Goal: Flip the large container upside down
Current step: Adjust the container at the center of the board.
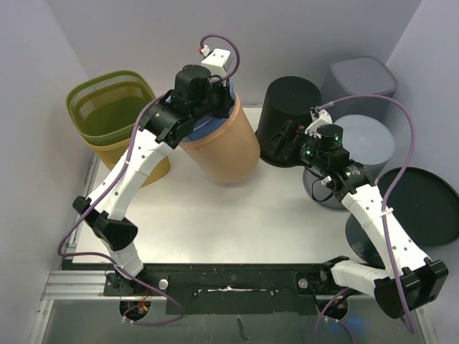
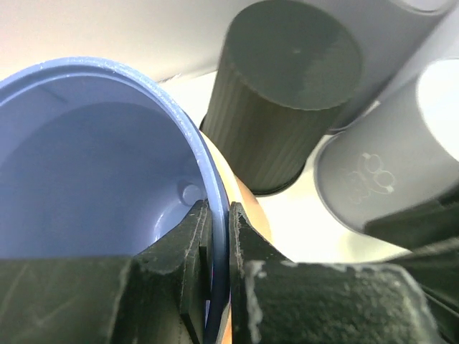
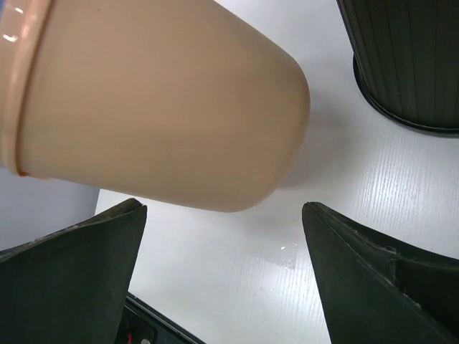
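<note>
The large container [image 1: 224, 147] is a peach bin with a blue lining [image 2: 93, 158]. It stands tilted on the white table [image 1: 237, 222], with its mouth turned up and to the left. My left gripper [image 1: 209, 107] is shut on its rim; in the left wrist view the left gripper [image 2: 219, 215] has one finger inside the blue wall and one on the peach outside. My right gripper [image 1: 290, 136] hangs open to the right of the bin. In the right wrist view the right gripper [image 3: 222, 208] is apart from the peach side [image 3: 158, 100], with only table between the fingers.
A black ribbed bin [image 1: 287, 118] stands upside down right behind my right gripper. Two grey bins [image 1: 362, 75] [image 1: 362, 140] and a black round tray [image 1: 423, 204] are at the right. A green basket [image 1: 111, 107] sits in a yellow one [image 1: 154, 168] at the left.
</note>
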You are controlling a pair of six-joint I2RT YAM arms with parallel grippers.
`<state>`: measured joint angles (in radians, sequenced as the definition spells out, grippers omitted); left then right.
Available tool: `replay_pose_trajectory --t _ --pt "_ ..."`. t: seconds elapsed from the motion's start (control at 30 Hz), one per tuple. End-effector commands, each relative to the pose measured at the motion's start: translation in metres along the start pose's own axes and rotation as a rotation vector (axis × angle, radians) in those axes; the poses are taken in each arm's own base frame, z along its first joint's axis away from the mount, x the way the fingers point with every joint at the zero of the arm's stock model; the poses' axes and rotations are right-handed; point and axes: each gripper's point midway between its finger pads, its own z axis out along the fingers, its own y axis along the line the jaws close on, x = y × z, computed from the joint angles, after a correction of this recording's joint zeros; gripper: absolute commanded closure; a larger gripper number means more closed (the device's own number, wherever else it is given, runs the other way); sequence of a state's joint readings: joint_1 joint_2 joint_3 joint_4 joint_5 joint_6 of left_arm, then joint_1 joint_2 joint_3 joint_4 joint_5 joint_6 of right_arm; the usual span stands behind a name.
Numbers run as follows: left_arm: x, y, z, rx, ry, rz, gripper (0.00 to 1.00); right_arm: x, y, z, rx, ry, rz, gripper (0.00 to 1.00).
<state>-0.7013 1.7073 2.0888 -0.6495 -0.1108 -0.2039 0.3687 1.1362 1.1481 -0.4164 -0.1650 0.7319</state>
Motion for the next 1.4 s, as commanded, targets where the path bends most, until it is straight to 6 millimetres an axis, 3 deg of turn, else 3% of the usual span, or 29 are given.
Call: replay_pose_trajectory --t 0.0,0.13,0.23,0.37,0.53,0.87,0.93,1.07,1.17,1.27,1.37 --pt "-0.039 0.024 -0.007 -0.11 -0.098 -0.084 1.0 -0.016 0.012 -0.009 -0.024 -0.07 -0.002 0.05" --pt "-0.021 0.036 0.0 -0.205 -0.072 -0.112 1.0 -0.016 0.004 -0.01 0.024 -0.071 0.0 0.01" --pt "-0.018 0.036 0.0 -0.239 -0.083 -0.133 1.0 -0.014 -0.002 -0.012 0.055 -0.069 0.008 0.0" --pt "-0.028 0.031 -0.007 -0.226 -0.126 -0.191 1.0 -0.014 0.0 -0.014 0.05 -0.077 0.016 0.0" --pt "-0.05 0.004 -0.024 -0.062 -0.19 -0.269 1.0 -0.017 0.002 -0.018 0.046 -0.089 0.004 0.0" --pt "-0.076 -0.013 -0.076 0.21 -0.347 -0.513 1.0 -0.047 0.003 -0.054 0.121 -0.174 -0.103 0.0" --pt "-0.063 -0.017 -0.078 0.272 -0.397 -0.541 1.0 -0.053 0.008 -0.059 0.119 -0.183 -0.109 0.0" --pt "-0.038 -0.039 -0.115 0.479 -0.562 -0.533 1.0 -0.06 0.021 -0.063 0.085 -0.178 -0.121 0.02" --pt "-0.013 -0.044 -0.131 0.547 -0.628 -0.501 1.0 -0.062 0.011 -0.065 0.154 -0.193 -0.105 0.02" --pt "0.001 -0.051 -0.144 0.608 -0.643 -0.468 1.0 -0.056 0.015 -0.062 0.124 -0.155 -0.109 0.02" --pt "0.015 -0.054 -0.155 0.66 -0.666 -0.473 1.0 -0.044 0.034 -0.054 -0.002 -0.1 -0.163 0.02"
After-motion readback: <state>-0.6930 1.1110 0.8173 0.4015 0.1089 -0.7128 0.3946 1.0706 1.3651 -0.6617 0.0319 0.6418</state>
